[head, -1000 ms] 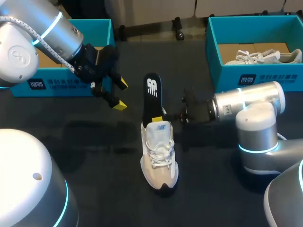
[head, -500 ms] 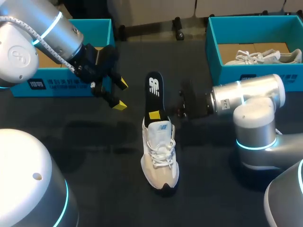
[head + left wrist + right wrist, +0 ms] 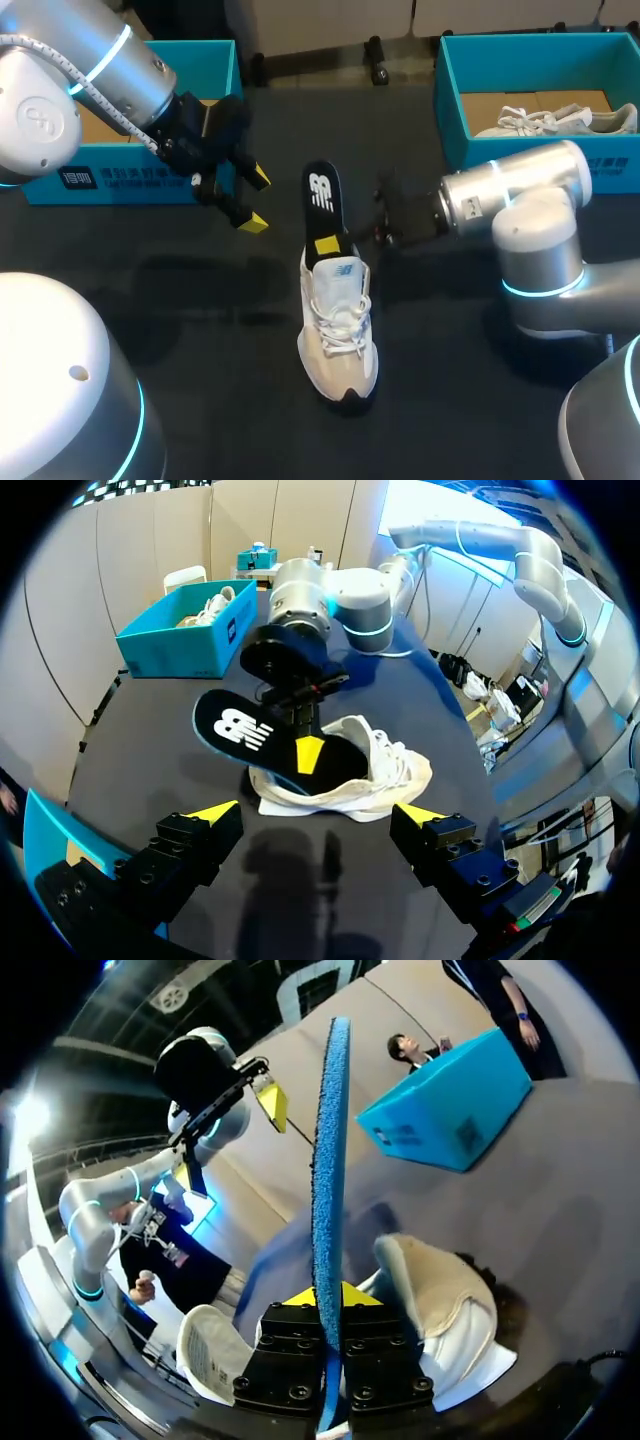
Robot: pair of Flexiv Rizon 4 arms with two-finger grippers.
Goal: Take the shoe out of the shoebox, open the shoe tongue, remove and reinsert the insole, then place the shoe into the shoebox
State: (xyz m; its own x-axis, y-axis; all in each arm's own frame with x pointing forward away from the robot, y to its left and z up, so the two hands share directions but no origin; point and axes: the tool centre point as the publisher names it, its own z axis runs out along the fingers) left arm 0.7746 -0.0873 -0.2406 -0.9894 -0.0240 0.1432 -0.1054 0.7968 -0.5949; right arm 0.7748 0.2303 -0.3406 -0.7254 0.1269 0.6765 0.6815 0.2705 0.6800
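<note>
Pinching the black insole (image 3: 328, 1160) edge-on in the right gripper (image 3: 327, 1300), both fingers pressing its sides. Showing a white logo on the insole's upper face, with its lower end resting at the opening of the white shoe (image 3: 338, 330). Lying mid-table (image 3: 200, 330), that shoe, toe toward the robot, well apart from both boxes. Hanging spread and empty, the left gripper (image 3: 255, 200), beside the left shoebox (image 3: 110, 185). Bearing white print too small for reading on that box and the right shoebox (image 3: 540, 160), the latter holding a second shoe (image 3: 555, 120).
</note>
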